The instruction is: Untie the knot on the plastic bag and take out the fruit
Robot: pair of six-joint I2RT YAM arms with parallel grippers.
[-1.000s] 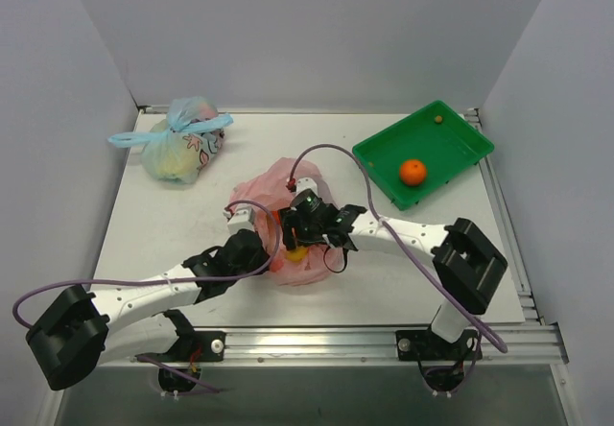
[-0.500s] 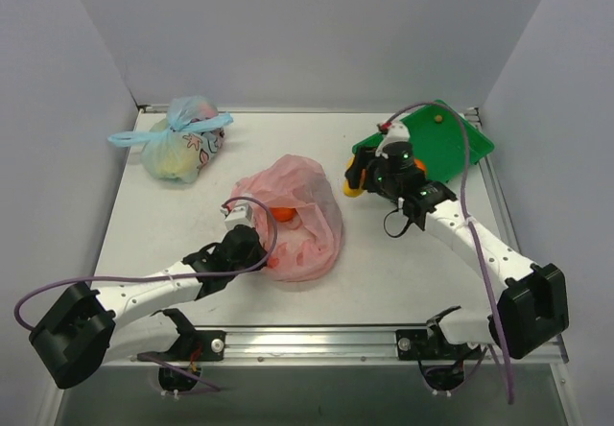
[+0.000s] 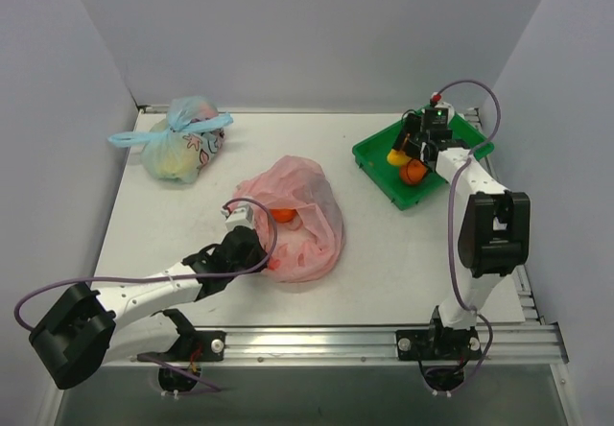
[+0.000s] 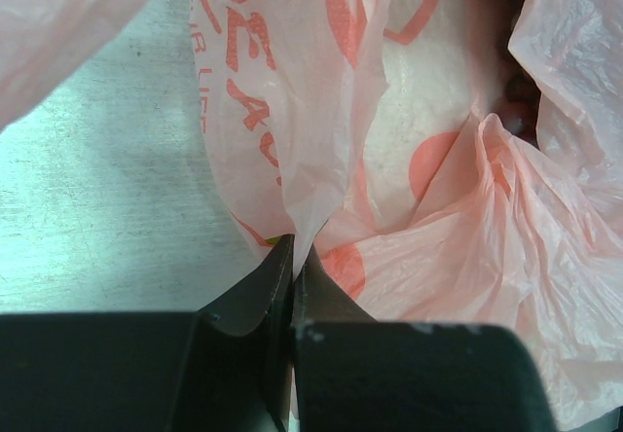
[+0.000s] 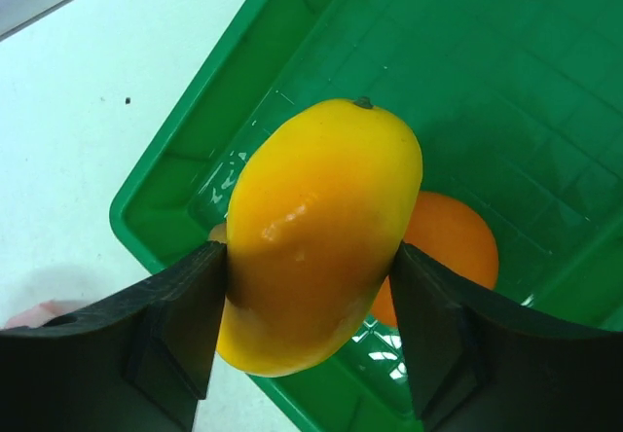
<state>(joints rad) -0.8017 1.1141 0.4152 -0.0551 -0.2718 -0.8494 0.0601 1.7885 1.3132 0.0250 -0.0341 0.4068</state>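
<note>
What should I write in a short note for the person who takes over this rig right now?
Left claw: shut on a fold of the thin translucent pink plastic bag, mid-table.
Right claw: shut on the yellow-orange toy mango, held over the green plastic tray.
Done: the bag looks open; one round orange fruit lies in the tray.
Left: release the mango into the tray, then fetch the rest. At least one small orange piece shows inside the bag.

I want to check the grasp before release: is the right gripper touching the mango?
Touching. The right wrist view shows both fingers of the right gripper pressed against the sides of the mango, over the green tray.
</note>
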